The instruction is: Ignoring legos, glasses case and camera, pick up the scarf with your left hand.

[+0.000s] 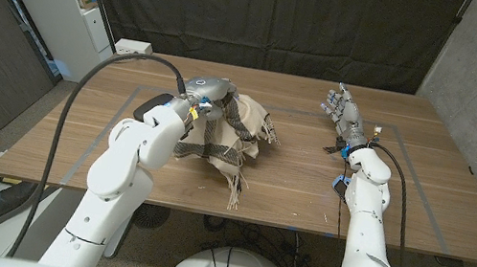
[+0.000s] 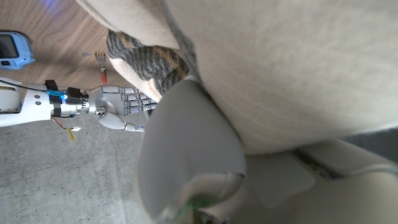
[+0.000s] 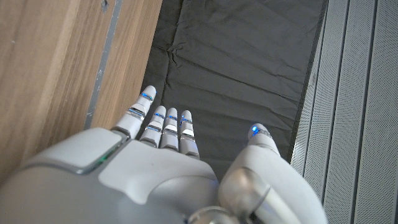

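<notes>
**Scarf at left hand, right hand idle**

Scarf [image 1: 228,137]: beige and dark-patterned, fringed, raised and bunched over the tabletop [image 1: 307,189] left of centre, fringe trailing toward the near edge. Judged to be the target, hanging at the left hand.

Left hand [image 1: 207,89]: at the upper part of the scarf above the table, arm coming up from the near left corner with the forearm over the cloth's left side. In the left wrist view the cloth presses close against the palm, a patterned fold just past it. Fingers are buried or out of sight, so whether they have closed on the cloth cannot be told. Judged stage: scarf up off the wood.

Blue object [image 2: 13,50]: small, on the wood, seen in the left wrist view; too partial to identify, well apart from the scarf.

Right hand [image 1: 343,112]: right of centre, well apart from the scarf, fingers extended and apart, pointing toward the far edge, holding nothing. It does not touch the wood. Right wrist view confirms straight fingers. Judged parked clear, since the task assigns it no part.
</notes>
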Controlling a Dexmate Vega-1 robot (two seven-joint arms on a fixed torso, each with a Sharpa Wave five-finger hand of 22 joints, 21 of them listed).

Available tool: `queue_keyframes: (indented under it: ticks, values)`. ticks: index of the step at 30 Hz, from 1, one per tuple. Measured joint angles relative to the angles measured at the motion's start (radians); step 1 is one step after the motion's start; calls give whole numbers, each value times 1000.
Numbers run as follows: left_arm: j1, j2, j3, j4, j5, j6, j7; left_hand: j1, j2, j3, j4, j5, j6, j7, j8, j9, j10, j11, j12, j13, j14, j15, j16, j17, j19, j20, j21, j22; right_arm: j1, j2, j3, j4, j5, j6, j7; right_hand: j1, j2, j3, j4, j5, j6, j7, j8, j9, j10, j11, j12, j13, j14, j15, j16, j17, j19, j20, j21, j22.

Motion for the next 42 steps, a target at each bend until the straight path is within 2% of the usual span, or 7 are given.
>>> queue_keyframes:
  ticks: [2, 9, 31, 32, 42]
  values:
    - [0, -2, -3, -4, 0, -2, 0, -5, -5, 0, 0, 2, 3, -2, 0, 3, 6, -2, 4, 5, 14, -14, 0, 4, 24, -29, 5, -2, 0, 0, -1, -1, 0, 0, -1, 0, 0, 0, 0, 0, 0, 0, 0, 0, 0, 0, 0, 0, 0, 0, 0, 0, 0, 0, 0, 0]
    - [-3, -7, -11, -14, 0, -5, 1, -8, -8, 0, 0, 2, 11, 0, 8, 5, 7, 0, 6, 5, 15, -15, 0, 12, 22, -38, 16, -10, -1, 1, -2, -6, -1, 0, -3, 0, 0, 0, 0, 0, 0, 0, 0, 0, 0, 0, 0, 0, 0, 0, 0, 0, 0, 0, 0, 0]
    - [-27, -21, -12, -40, 16, -11, -9, -16, -17, 0, 0, 6, 17, -6, 9, 9, 7, 0, 14, 11, 16, -16, -1, 39, 18, -42, 50, -34, -2, 3, -1, -18, 7, -2, -4, 0, 0, 0, 0, 0, 0, 0, 0, 0, 6, -6, 0, 0, 0, 0, 0, 0, 0, 0, 0, 0]
    - [-27, -23, -12, -40, 16, -11, -9, -17, -18, 13, -12, 6, 16, -6, 12, 10, 7, 0, 15, 11, 16, -16, -2, 42, 17, -43, 50, -34, -3, 3, 0, -19, 7, -2, -5, 0, 0, 0, 0, 0, 0, 0, 0, 0, 6, -6, 0, 0, 0, 0, 0, 0, 0, 0, 0, 0]
    - [-22, -30, -14, -51, 16, -11, -1, -19, -17, 13, -12, 9, 16, -5, 12, 23, 16, -2, 15, 13, 16, -16, -3, 52, 15, -45, 65, -43, -6, 4, 2, -19, 8, -8, -6, 0, 0, -4, -4, 0, 0, 0, 0, 0, 6, -6, 0, 0, 5, -6, 0, 4, 6, -6, 0, 0]
